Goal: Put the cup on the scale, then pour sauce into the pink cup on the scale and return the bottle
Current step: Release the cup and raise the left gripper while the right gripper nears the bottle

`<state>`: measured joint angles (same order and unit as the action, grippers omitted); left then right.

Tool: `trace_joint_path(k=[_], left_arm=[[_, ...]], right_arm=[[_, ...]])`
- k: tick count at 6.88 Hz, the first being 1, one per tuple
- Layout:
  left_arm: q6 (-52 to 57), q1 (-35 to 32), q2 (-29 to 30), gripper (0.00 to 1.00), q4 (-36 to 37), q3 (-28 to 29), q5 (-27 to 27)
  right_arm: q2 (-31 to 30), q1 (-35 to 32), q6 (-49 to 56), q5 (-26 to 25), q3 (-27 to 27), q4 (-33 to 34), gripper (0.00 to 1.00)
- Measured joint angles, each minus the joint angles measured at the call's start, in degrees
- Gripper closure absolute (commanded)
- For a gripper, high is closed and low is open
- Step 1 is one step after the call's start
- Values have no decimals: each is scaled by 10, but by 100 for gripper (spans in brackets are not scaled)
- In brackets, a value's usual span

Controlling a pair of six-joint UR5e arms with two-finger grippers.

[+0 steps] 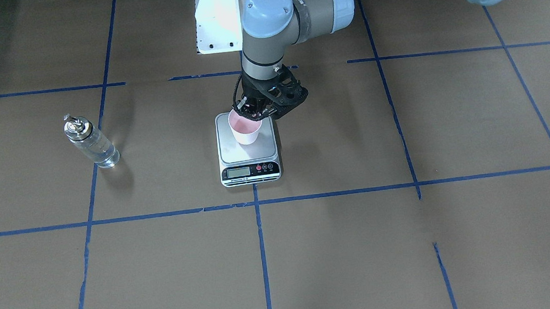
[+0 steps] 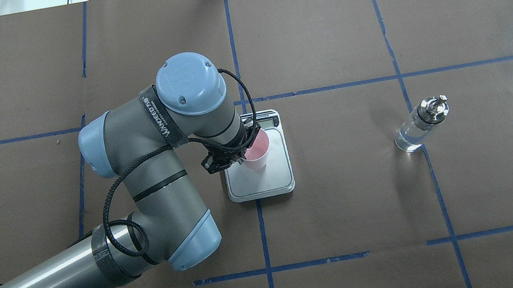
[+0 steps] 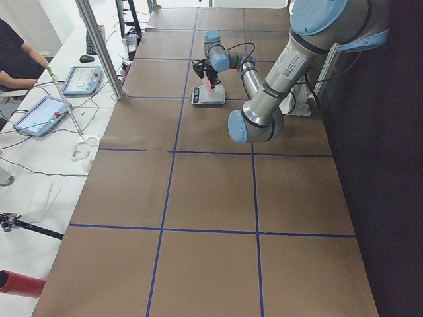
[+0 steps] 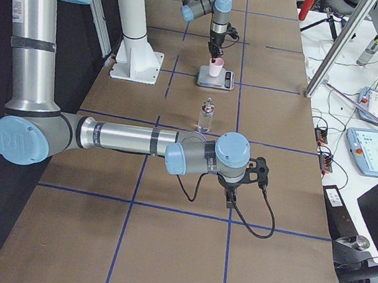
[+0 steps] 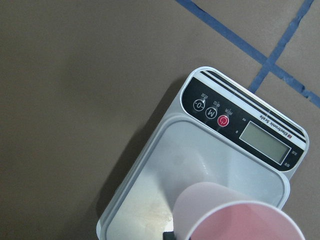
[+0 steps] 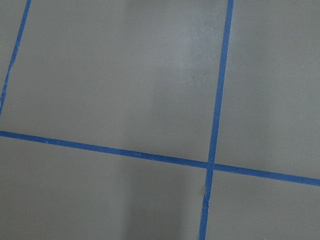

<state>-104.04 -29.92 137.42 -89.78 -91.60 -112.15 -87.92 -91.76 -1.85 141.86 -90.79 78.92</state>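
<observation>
The pale pink cup (image 1: 247, 128) is on the silver platform of the scale (image 1: 255, 151), near its back edge. My left gripper (image 1: 247, 111) comes down from above and is shut on the cup's rim on the robot's side. In the left wrist view the cup (image 5: 235, 217) fills the lower right, over the scale (image 5: 165, 170). The clear bottle (image 1: 91, 143) with its silver spout stands upright and alone, also in the overhead view (image 2: 420, 124). My right gripper (image 4: 230, 199) hangs high over bare table, far from the bottle. It is open.
A white mounting plate (image 1: 216, 20) sits at the robot's base. Blue tape lines divide the brown table. Operator desks with tablets (image 4: 374, 147) and a metal post (image 3: 99, 46) stand beyond the far table edge.
</observation>
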Motion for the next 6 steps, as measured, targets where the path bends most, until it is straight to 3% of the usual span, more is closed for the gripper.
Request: trace_joint_path(k=[4,6], left_arm=[[15,-9,-6,0,9,-35,1],[63,-24,-8,0,78,-102,-1]], right_arm=[[4,0,-1,0,-21,17,0],[1,2,-1,-6,-122,136,0]])
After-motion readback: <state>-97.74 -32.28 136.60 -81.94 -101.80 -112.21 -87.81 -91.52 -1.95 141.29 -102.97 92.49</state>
